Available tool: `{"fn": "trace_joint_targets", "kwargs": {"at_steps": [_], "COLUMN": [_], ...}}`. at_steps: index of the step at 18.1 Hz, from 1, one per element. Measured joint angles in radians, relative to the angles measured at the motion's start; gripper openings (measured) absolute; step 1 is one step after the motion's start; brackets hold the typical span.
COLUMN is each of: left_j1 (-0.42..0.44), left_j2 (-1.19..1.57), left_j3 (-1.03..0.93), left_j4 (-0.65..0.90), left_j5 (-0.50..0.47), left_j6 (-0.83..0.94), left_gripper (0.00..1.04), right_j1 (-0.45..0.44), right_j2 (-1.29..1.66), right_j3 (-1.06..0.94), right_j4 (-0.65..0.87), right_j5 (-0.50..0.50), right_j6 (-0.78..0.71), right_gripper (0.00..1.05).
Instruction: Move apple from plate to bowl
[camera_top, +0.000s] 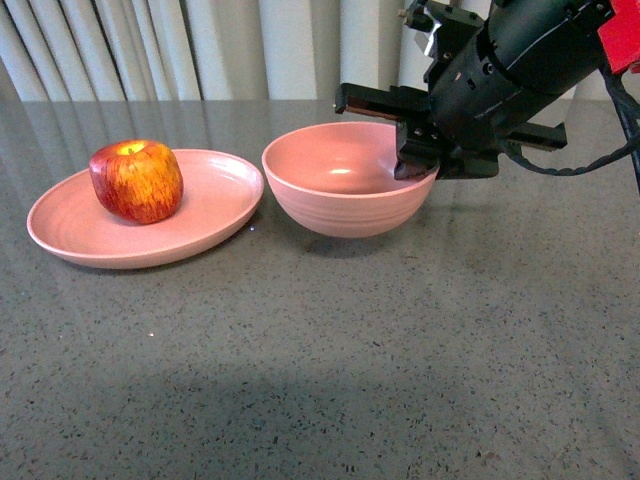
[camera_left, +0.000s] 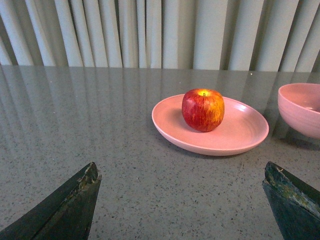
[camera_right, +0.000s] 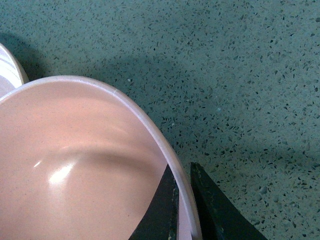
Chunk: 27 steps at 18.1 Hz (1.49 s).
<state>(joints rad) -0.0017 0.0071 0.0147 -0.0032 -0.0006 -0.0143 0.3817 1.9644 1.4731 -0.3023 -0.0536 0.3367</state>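
I see the round red apple with yellow-orange streaks (camera_top: 136, 181) sitting on the wide shallow matte pink plate (camera_top: 60, 238), left part of the scene, on the plate's left half, stem dimple up. It is well apart from the right claw (camera_top: 415, 165), which is off to the right with the whole deep round matte pink bowl (camera_top: 335, 205) between them.

The right claw is clenched on the bowl's right rim. In the right wrist view one finger is inside the wall, the other outside, and the rim is pinched between them. The right arm comes in from the upper right, a black body angled down and leftward, with a red part at the top corner and a black twisted cable (camera_top: 590, 160) hanging at the right.

The left claw (camera_left: 181, 170) is released, its fingers spread wide and holding nothing. It is low over the table and faces the apple and plate from the near-left side. Nothing lies between it and the apple. The left arm is not in the front view.

The plate's right rim is just beside the bowl's left side; I cannot tell whether they touch. The bowl holds nothing. The plate rests on a grey speckled stone tabletop (camera_top: 330, 350), with a pale pleated curtain (camera_top: 200, 45) at the far edge.
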Motion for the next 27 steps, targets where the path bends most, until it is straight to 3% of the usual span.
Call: {"fn": "trace_joint_targets", "kwargs": {"at_steps": [16, 20, 27], "left_j1": [0.000, 0.000, 0.000], "left_j2": [0.000, 0.000, 0.000], "left_j3": [0.000, 0.000, 0.000], "left_j4": [0.000, 0.000, 0.000], "left_j5": [0.000, 0.000, 0.000], "left_j6": [0.000, 0.000, 0.000], "left_gripper": [0.98, 0.98, 0.98], "right_j1": [0.029, 0.029, 0.010], "right_j2": [0.051, 0.051, 0.045], "right_j3": [0.020, 0.020, 0.000], "right_j4": [0.004, 0.006, 0.025], "right_j5": [0.020, 0.016, 0.001], "right_j6": [0.037, 0.039, 0.045], "right_gripper": [0.05, 0.34, 1.00]}}
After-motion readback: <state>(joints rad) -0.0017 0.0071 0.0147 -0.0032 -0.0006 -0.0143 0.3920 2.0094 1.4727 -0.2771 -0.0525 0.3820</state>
